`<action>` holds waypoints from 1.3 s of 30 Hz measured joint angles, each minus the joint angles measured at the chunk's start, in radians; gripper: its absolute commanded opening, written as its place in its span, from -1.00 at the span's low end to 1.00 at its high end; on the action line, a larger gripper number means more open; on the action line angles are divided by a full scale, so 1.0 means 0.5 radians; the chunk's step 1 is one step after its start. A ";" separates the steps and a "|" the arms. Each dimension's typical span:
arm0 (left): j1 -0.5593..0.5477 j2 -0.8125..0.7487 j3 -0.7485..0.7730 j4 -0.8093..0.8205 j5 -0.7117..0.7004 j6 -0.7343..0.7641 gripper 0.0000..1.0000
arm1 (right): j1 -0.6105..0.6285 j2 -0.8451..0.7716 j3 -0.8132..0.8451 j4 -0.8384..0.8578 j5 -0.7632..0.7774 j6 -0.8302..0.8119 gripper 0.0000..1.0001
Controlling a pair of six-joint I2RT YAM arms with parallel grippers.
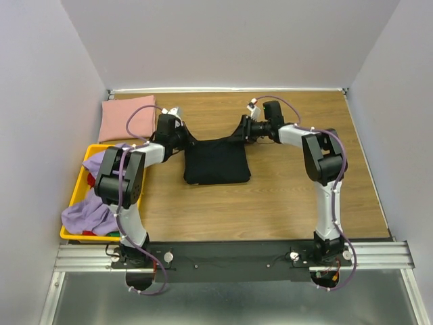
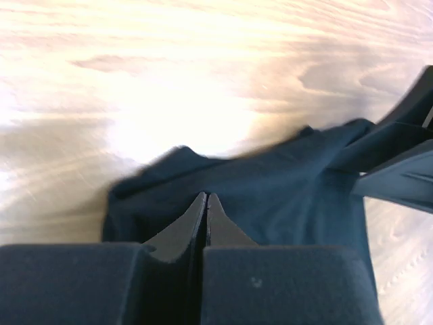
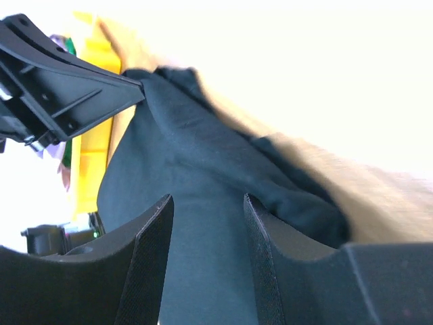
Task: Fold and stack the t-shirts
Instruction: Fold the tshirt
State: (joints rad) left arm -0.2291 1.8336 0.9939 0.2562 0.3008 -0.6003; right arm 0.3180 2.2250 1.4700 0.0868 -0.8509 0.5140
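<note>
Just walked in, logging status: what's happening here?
Two robot arms are working on the black t-shirt, lying on the wooden table. The left end effector is shut on its far left corner; the right end effector straddles the far right corner, fingers apart. A pink t-shirt lies folded at the far left, and a lavender t-shirt sits crumpled in the yellow crate.

on the table (image 1: 270, 203), a folded t-shirt (image 1: 216, 162) is laid near the middle, toward the far side; the left gripper (image 1: 184, 139) is set at its far left corner and the right gripper (image 1: 240, 132) at its far right corner. a folded t-shirt (image 1: 125, 118) is placed in the table's far left corner; just before it a crate (image 1: 84, 172) is set along the left edge, with a crumpled t-shirt (image 1: 84, 213) heaped in it
</note>
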 measured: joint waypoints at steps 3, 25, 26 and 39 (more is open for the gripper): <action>0.051 0.099 0.077 0.000 0.010 -0.014 -0.85 | -0.056 0.017 0.035 0.002 0.010 0.034 0.06; -0.046 -0.552 -0.466 0.413 0.127 -0.204 -0.30 | 0.051 -0.101 -0.347 1.180 -0.172 0.970 0.28; -0.043 -0.501 -0.465 0.419 0.130 -0.209 -0.31 | 0.055 -0.054 -0.323 1.199 -0.177 0.983 0.28; 0.182 0.327 0.085 0.430 0.267 -0.341 -0.34 | -0.085 0.465 0.002 1.361 -0.200 1.247 0.28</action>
State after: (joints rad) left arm -0.1379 1.9972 1.0367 0.4709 0.4343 -0.7708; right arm 0.2756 2.4577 1.4712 0.7673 -0.9508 1.1378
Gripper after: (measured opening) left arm 0.338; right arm 0.638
